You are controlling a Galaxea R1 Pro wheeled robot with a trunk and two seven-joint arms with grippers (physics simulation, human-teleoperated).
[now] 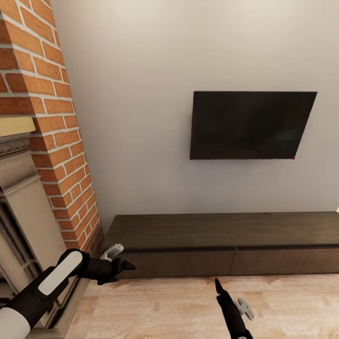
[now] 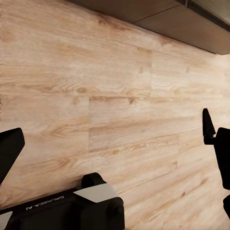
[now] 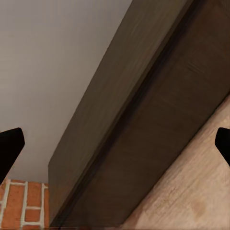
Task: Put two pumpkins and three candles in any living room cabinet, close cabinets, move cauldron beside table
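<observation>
The long low dark-brown cabinet [image 1: 226, 230] runs along the wall ahead, and both of its drawer fronts sit flush and shut. Its front also shows in the right wrist view [image 3: 143, 120] and, at an edge, in the left wrist view [image 2: 191, 24]. My left gripper [image 1: 118, 273] hovers open and empty just off the cabinet's left end, low over the floor. My right gripper [image 1: 219, 285] is open and empty in front of the cabinet's middle, pointing at it. The pumpkins, candles, cauldron and table are out of view.
A red brick fireplace column [image 1: 56, 141] with a beige mantel [image 1: 19, 188] stands close on the left. A dark TV [image 1: 252, 125] hangs on the white wall above the cabinet. Light wood floor [image 1: 165, 306] lies between me and the cabinet.
</observation>
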